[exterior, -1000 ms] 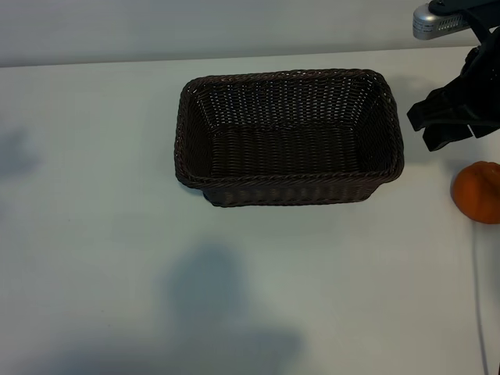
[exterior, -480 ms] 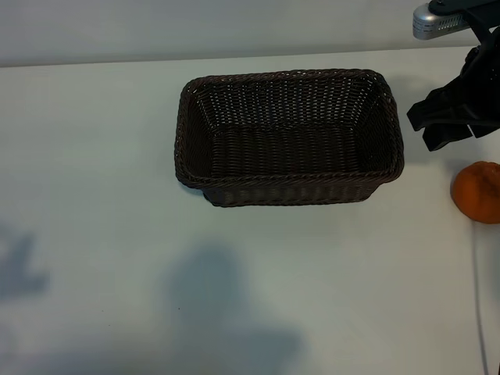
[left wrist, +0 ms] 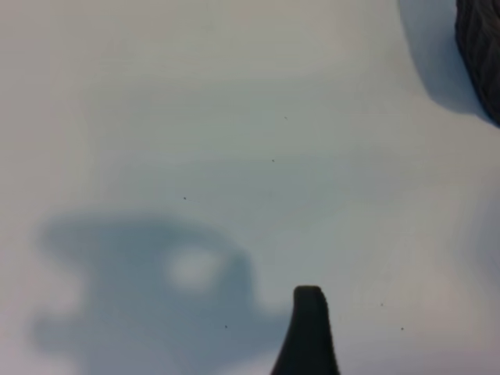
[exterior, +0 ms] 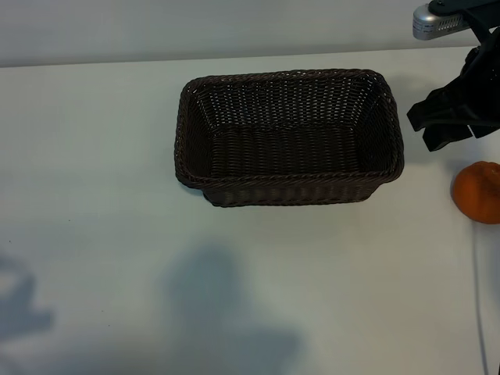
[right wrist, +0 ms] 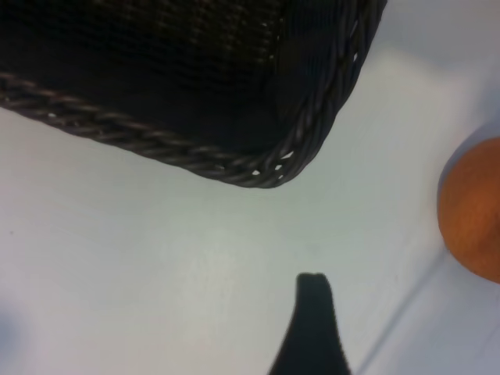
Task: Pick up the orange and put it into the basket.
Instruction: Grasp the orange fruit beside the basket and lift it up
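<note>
Change since earlier: the grey shadow on the table [exterior: 94,234] at the exterior view's left has slid down to the lower left corner; the basket, the orange and the right arm lie as they did a second ago.
Basket [exterior: 289,137]: dark woven wicker, upright near the table's far edge, nothing inside it.
Orange [exterior: 478,191]: on the table at the exterior view's right edge, partly cut off, just beside the basket's right end but clear of it; in the right wrist view it sits [right wrist: 473,211] off the basket's rounded corner [right wrist: 305,148].
Right gripper [exterior: 453,117]: hangs above the table between the basket's right end and the orange, touching neither; jaws parted and holding nothing, though only one dark fingertip [right wrist: 312,324] shows in its own view.
Left gripper: outside the exterior view; one fingertip [left wrist: 308,328] shows over bare table, jaws wide apart, nothing held.
Writing: none readable.
Open room: broad bare tabletop in front of and left of the basket; the gap between basket and orange is narrow.
Cable [exterior: 478,297]: thin pale line along the right edge, possibly a wire.
</note>
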